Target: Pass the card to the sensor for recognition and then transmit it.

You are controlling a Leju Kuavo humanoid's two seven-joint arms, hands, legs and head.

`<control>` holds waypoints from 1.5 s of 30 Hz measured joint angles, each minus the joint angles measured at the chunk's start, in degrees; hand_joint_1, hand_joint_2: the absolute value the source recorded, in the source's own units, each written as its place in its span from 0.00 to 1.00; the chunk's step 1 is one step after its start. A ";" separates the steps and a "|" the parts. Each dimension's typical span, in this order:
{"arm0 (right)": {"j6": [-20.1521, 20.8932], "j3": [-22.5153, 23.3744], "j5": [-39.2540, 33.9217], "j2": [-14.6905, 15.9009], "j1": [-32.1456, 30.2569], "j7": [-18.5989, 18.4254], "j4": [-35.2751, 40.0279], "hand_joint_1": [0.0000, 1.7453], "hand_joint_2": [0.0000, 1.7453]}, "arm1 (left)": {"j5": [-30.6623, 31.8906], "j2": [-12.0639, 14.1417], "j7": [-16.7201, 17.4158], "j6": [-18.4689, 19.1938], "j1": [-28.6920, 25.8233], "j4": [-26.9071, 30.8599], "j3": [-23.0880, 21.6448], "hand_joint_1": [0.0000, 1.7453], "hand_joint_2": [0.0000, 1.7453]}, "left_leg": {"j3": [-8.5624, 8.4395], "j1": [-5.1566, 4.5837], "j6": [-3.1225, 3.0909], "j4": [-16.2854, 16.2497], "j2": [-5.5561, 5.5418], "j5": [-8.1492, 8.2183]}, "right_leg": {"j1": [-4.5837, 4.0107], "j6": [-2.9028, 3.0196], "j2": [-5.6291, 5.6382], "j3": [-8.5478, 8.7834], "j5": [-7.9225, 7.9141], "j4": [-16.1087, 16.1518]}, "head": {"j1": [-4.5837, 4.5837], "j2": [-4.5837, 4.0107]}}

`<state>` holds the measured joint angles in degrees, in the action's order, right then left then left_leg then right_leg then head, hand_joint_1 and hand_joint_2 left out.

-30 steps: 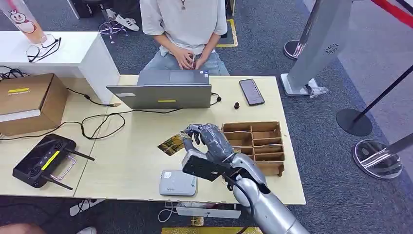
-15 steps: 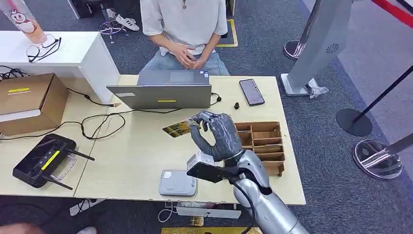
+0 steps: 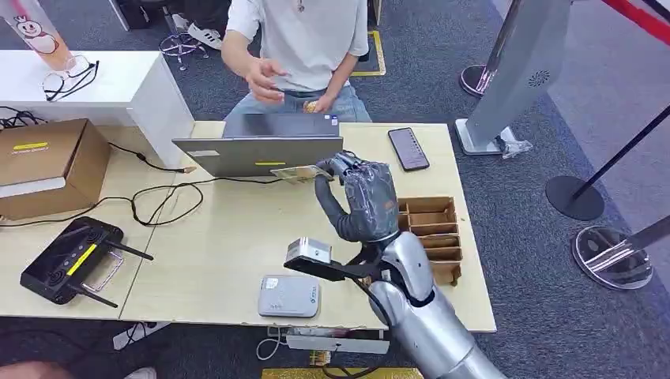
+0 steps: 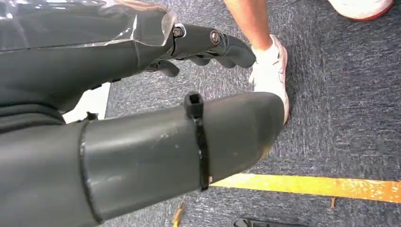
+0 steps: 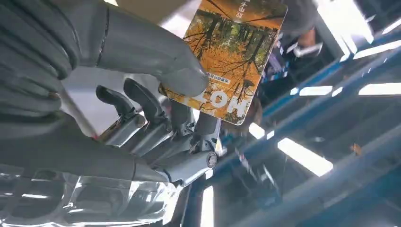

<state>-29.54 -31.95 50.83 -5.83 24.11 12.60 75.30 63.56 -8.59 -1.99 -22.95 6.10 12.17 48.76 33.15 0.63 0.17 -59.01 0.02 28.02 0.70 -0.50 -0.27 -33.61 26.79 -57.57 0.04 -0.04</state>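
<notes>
The card [image 3: 299,174], printed with orange autumn trees, is pinched between the thumb and fingers of the right robot hand [image 3: 359,197], which holds it raised above the desk [image 3: 213,260] just in front of the open laptop [image 3: 261,150] near the far edge. In the right wrist view the thumb presses on the card's [image 5: 234,56] printed face while the darker fingers [image 5: 142,104] back it from behind. The white card sensor [image 3: 289,296] lies flat near the desk's near edge, well apart from the card. A brown compartment tray [image 3: 430,233] sits beside the right arm, toward the desk's right edge, and a phone [image 3: 408,148] lies near the far right corner. A person [image 3: 296,39] sits behind the laptop with one hand lifted. The left robot hand [image 4: 142,94] hangs over carpeted floor, holding nothing, its fingers loosely extended.
</notes>
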 joint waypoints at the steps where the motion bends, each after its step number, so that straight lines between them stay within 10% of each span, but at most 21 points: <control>1: -1.07 0.00 1.97 -0.31 0.80 -0.77 -0.68 1.00 1.00 | 0.07 -0.02 0.11 -0.02 0.01 0.00 0.02 0.00 0.00 | -0.01 0.00 0.00 0.00 0.00 0.00 | 0.00 0.00 0.00 0.00 0.00 0.00 | 0.00 0.00; 24: -7.24 -0.02 25.02 -6.34 10.91 -10.96 -17.33 1.00 1.00 | 1.92 -0.37 0.57 -0.04 0.22 0.00 0.00 0.00 0.00 | 0.00 0.00 0.00 0.00 -0.01 0.00 | 0.00 0.00 -0.01 0.00 0.00 -0.01 | 0.00 0.00; 25: -7.24 -0.02 25.02 -6.52 11.11 -10.93 -17.80 0.29 1.00 | 1.92 -0.37 0.66 -0.04 0.22 0.00 0.00 0.00 0.00 | 0.00 0.00 0.00 0.00 0.00 0.00 | 0.00 0.00 0.00 0.00 0.00 -0.01 | 0.00 0.00; 26: -7.33 -0.02 25.00 -6.76 11.39 -10.91 -18.48 0.03 1.00 | 1.94 -0.37 0.68 -0.04 0.23 0.00 0.00 0.00 0.00 | -0.01 0.00 0.00 0.00 0.00 0.00 | 0.00 0.00 0.00 0.00 0.00 -0.01 | 0.00 0.00; 45: -7.51 0.76 23.68 -8.53 12.28 -9.19 -21.79 0.00 1.00 | 1.36 -0.37 0.77 -0.52 0.28 0.00 0.04 0.00 0.00 | -0.01 0.00 0.00 0.00 0.00 0.00 | 0.00 0.00 0.00 0.00 0.00 -0.01 | 0.00 0.00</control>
<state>-37.05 -31.19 74.51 -14.36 36.39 3.41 53.50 64.92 -8.96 -1.22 -23.47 6.38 12.17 48.81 33.14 0.63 0.18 -59.01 0.02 28.01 0.70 -0.50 -0.27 -33.62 26.78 -57.58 0.04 -0.04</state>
